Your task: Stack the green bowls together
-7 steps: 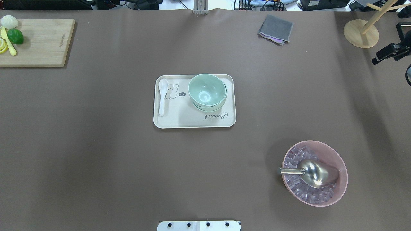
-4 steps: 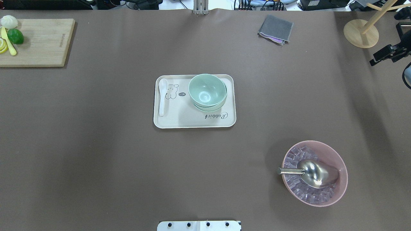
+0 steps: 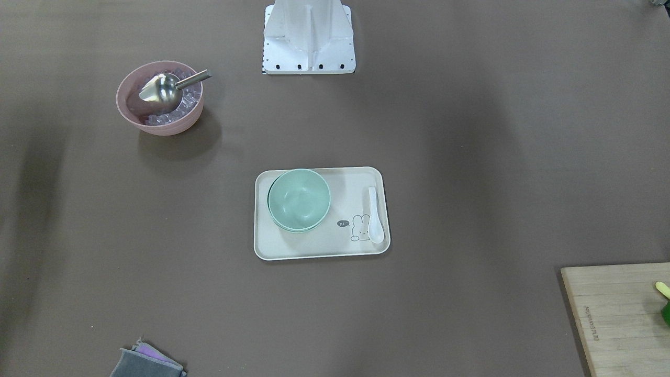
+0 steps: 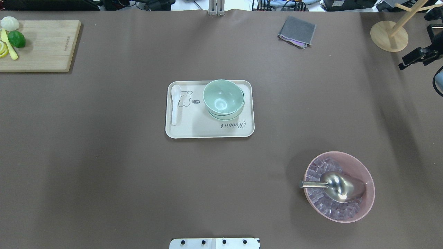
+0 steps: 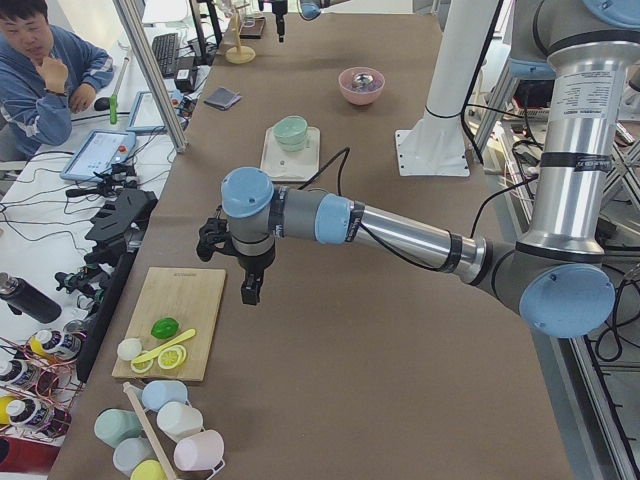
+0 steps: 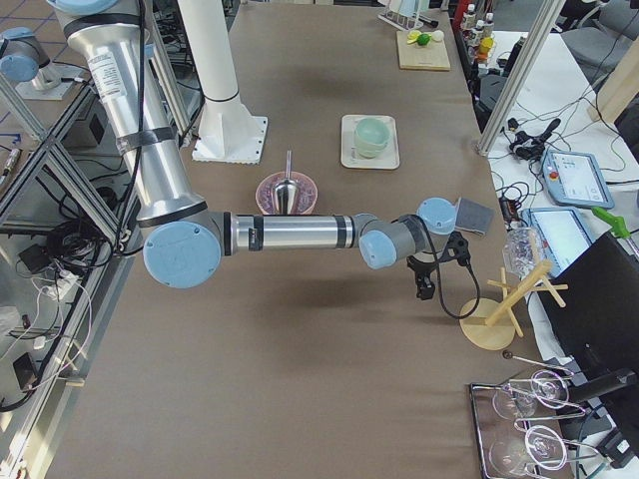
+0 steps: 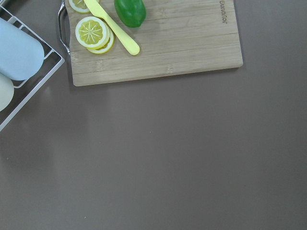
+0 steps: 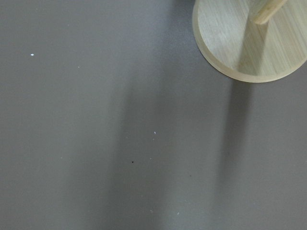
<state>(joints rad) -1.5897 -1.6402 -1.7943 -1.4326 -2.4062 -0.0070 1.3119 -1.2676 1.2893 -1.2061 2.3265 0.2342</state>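
The pale green bowls point(image 4: 223, 98) sit nested in one stack on the right half of a cream tray point(image 4: 207, 135) at the table's middle. The stack also shows in the front-facing view point(image 3: 299, 200), the left view point(image 5: 291, 130) and the right view point(image 6: 371, 137). My right gripper point(image 4: 410, 59) hangs at the far right edge near a wooden stand, far from the bowls; I cannot tell if it is open. My left gripper point(image 5: 250, 285) hovers by the cutting board at the table's left end; I cannot tell its state. Neither wrist view shows fingers.
A white spoon point(image 4: 174, 103) lies on the tray's left side. A pink bowl point(image 4: 365, 167) with ice and a metal scoop stands front right. A cutting board point(image 4: 45, 45) with a green pepper and lemon is back left. A grey cloth point(image 4: 297, 31) and a wooden stand point(image 4: 389, 36) are at the back right.
My right gripper has shifted slightly at the right edge of the overhead view. The bowl stack, tray and other things have not moved.
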